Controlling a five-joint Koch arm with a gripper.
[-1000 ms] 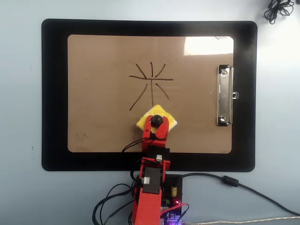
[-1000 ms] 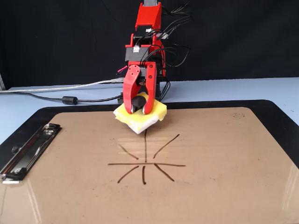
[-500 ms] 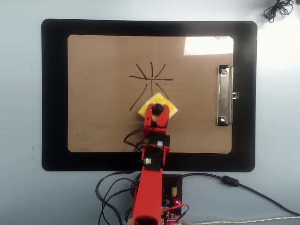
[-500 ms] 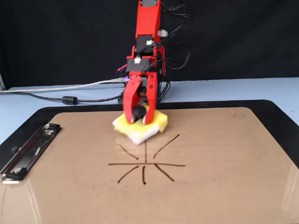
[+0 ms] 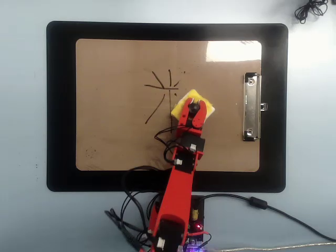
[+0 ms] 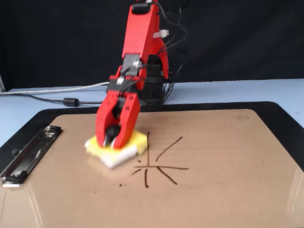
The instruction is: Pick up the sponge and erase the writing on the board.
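Sponge (image 5: pixel 208 108) lying flat on the brown board (image 5: pixel 115 131), yellow side up and white layer down against the wood. Sitting right at the edge of the writing (image 5: pixel 163 89), on the right of the star in the overhead view and on the left of it in the fixed view (image 6: pixel 119 152). Well apart from the silver clip (image 5: pixel 252 107).

Red claw (image 5: pixel 193 108) coming down from above, pinching the black knob (image 6: pixel 112 133) on top of the sponge between its two sides.

Probably very light, soft and squishy. Easy to squash flat or tip over if pushed too hard. Likely bendy at the corners, so not a good place to grab. Best held by the hard round knob in the middle, just as now.

Almost square, so no real long side. Turned like a diamond in the overhead view, with one corner toward the top of the picture and one toward the clip. Knob pointing straight up, a little hard to tell under the claw.

Plenty of dark lines (image 6: pixel 159 166) not yet wiped.
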